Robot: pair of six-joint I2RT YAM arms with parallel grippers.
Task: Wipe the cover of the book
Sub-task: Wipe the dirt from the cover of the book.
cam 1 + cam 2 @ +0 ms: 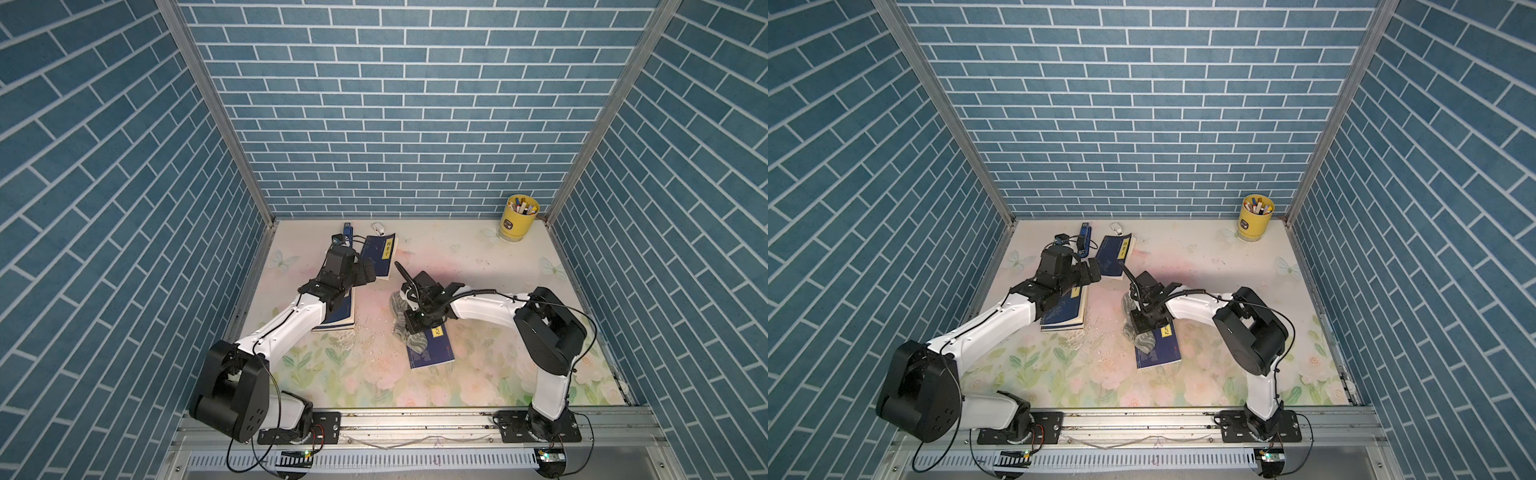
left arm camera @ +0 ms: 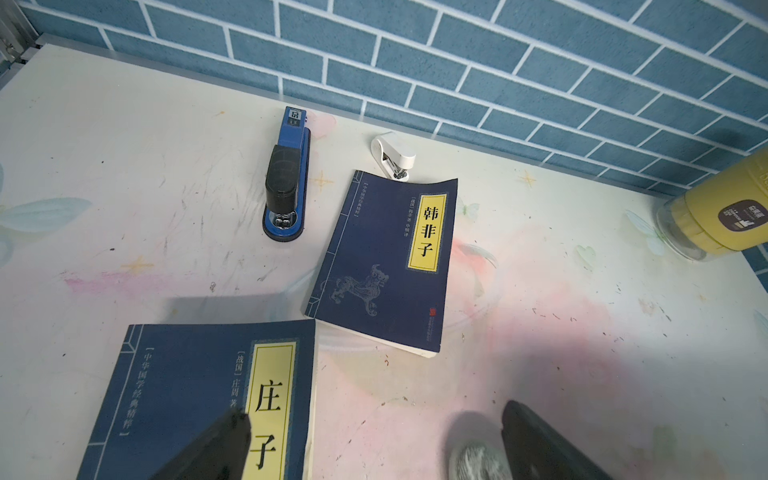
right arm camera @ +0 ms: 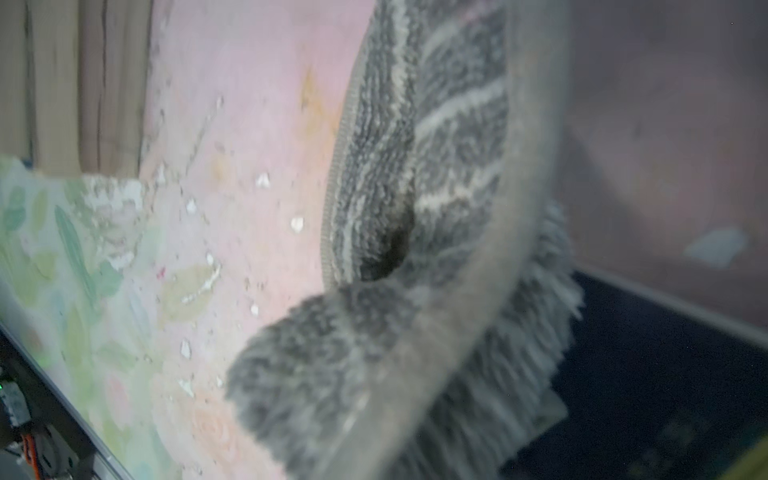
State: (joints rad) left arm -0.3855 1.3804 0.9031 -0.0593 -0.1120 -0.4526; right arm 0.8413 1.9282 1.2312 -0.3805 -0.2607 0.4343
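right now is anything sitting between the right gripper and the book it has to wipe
Only the grey cloth the right gripper is shut on; it drapes over the far end of the blue book. Nothing else visible is in the way.

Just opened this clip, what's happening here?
The right pincer is shut on a grey striped cloth, which lies across the far corner of a blue book, next to its yellow label. The left pincer hangs open above a second blue book, holding nothing. White crumbs lie between the two books.
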